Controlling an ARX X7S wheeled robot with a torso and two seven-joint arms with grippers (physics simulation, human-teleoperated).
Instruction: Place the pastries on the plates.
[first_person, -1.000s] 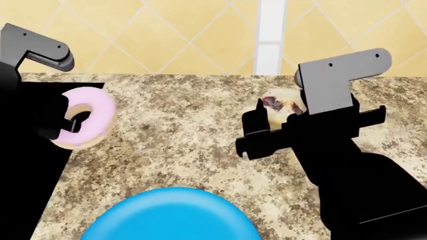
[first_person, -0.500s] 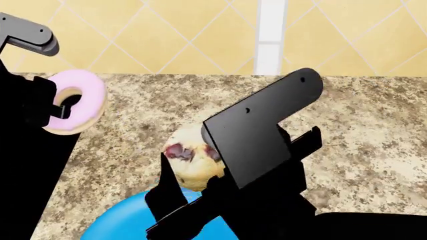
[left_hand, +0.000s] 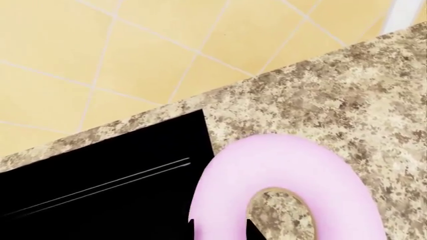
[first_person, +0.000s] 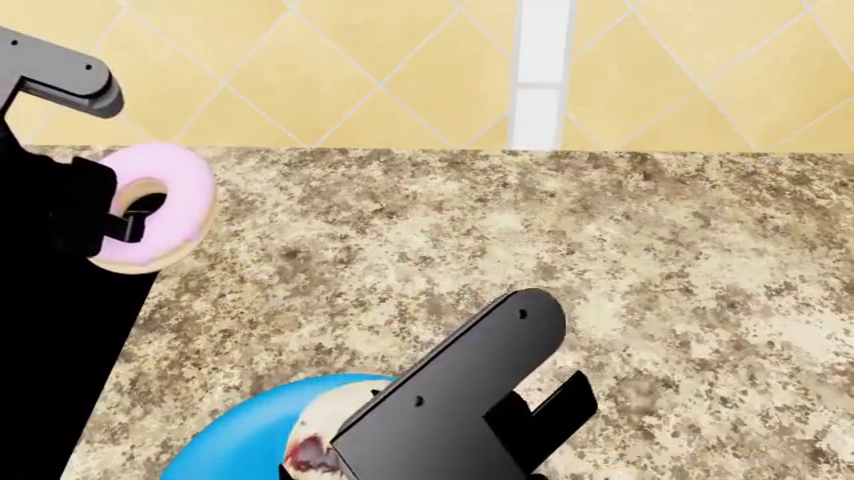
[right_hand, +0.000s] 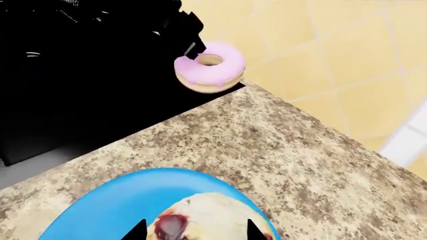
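Right tool (right_hand: 193, 231) is clamped on the muffin (first_person: 318, 445) directly over the blue plate (first_person: 234, 440) at 6 o'clock in the head view – drop is straight down. Left tool (first_person: 123, 225) grips the doughnut (first_person: 154, 205) at 9 o'clock, above the counter (first_person: 534, 250); no white plate in view.

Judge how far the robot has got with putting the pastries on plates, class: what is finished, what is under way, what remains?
Nothing looks finished. Under way: the right gripper holds the muffin over the blue plate, not visibly released. The left gripper holds the pink doughnut up above the granite counter. Left: release the muffin and plate the doughnut; no second plate is in view.
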